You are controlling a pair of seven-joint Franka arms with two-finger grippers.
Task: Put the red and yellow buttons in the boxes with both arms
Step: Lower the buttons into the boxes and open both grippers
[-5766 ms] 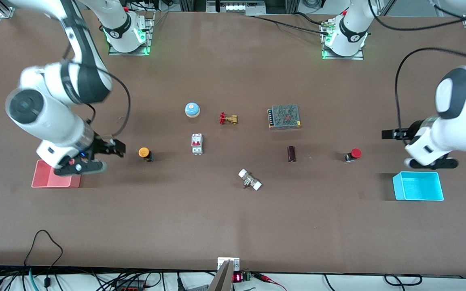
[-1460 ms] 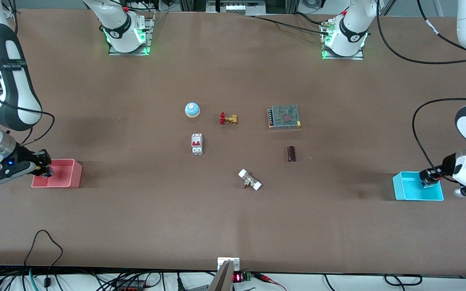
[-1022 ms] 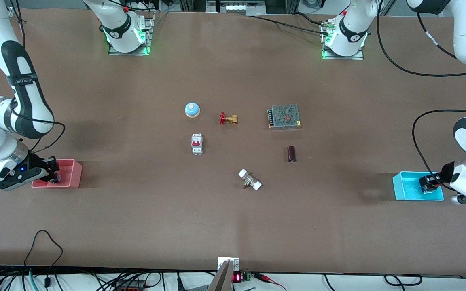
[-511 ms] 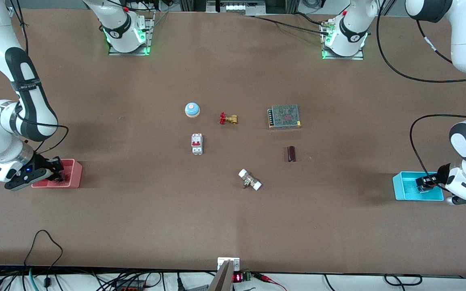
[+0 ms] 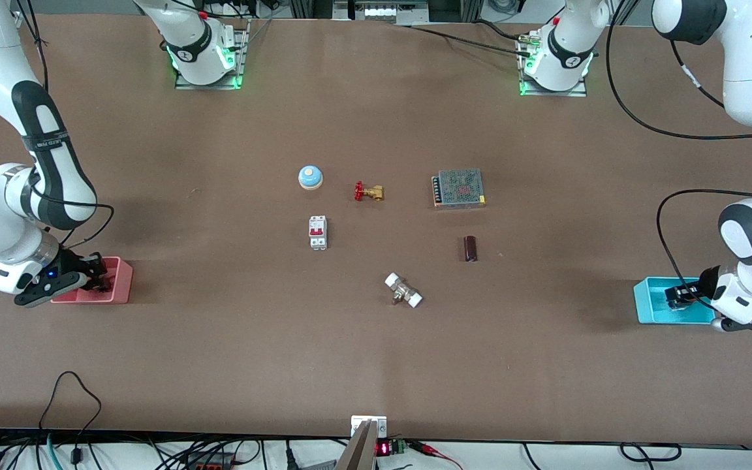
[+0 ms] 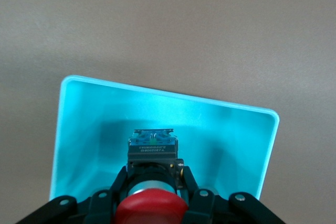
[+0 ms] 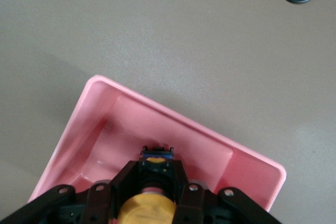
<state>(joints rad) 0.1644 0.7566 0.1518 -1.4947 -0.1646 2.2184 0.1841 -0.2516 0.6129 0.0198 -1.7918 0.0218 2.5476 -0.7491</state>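
My left gripper (image 5: 675,300) is shut on the red button (image 6: 151,205), whose black body hangs down inside the cyan-blue box (image 6: 84,109); that box (image 5: 650,312) sits at the left arm's end of the table. My right gripper (image 5: 97,279) is shut on the yellow button (image 7: 146,209), whose black body reaches into the pink-red box (image 7: 247,167); that box (image 5: 120,281) sits at the right arm's end of the table. In the front view both buttons are hidden by the grippers.
In the table's middle lie a blue dome, a brass valve with a red handle (image 5: 368,192), a white breaker (image 5: 318,232), a metal power supply (image 5: 459,188), a dark cylinder (image 5: 470,249) and a white fitting (image 5: 403,291).
Both buttons have left the table and are in the grippers. Both grippers have lowered into their boxes, the left one moving toward the box's middle.
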